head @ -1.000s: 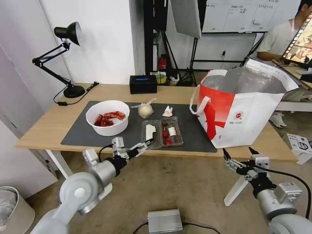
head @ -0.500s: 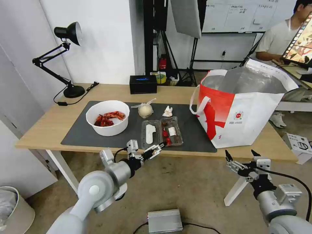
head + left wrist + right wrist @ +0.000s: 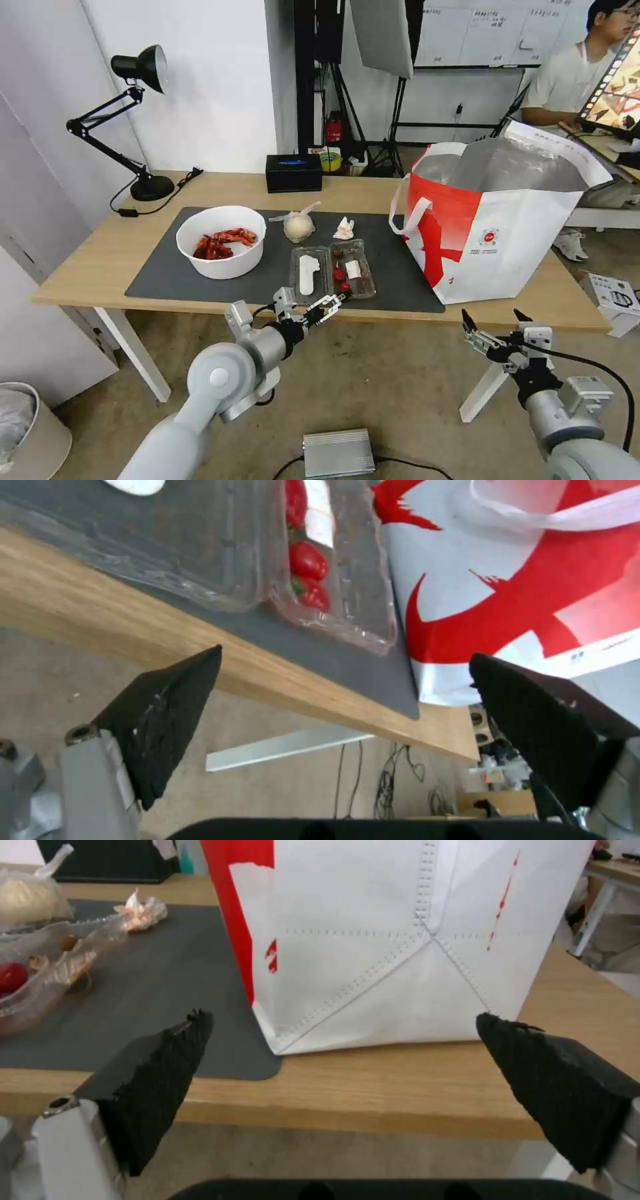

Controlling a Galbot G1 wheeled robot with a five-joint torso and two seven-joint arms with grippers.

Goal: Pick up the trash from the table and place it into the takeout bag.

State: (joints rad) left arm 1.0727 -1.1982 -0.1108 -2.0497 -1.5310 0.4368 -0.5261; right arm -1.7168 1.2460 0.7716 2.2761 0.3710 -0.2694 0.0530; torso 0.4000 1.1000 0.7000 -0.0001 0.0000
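Note:
On the table (image 3: 100, 260) a dark mat (image 3: 167, 280) carries the trash: a white bowl of red scraps (image 3: 221, 240), a knotted clear bag (image 3: 298, 225), a crumpled tissue (image 3: 345, 229) and a clear clamshell tray (image 3: 332, 270) (image 3: 320, 580). The takeout bag (image 3: 507, 227) (image 3: 400, 940) stands upright and open-topped on the right. My left gripper (image 3: 327, 308) (image 3: 343, 655) is open and holds nothing, just in front of the table's front edge by the clamshell. My right gripper (image 3: 490, 315) (image 3: 340, 1015) is open and holds nothing, in front of the table edge below the takeout bag.
A black tissue box (image 3: 293, 172) and a desk lamp (image 3: 137, 120) stand at the table's back. On the floor lie a silver box (image 3: 338, 453), a bin (image 3: 27, 427) at the left and a white carton (image 3: 613, 300) at the right.
My left arm has swung right along the table's front edge, bringing its open gripper from the clamshell's left corner to in front of its right half. The right gripper has barely shifted.

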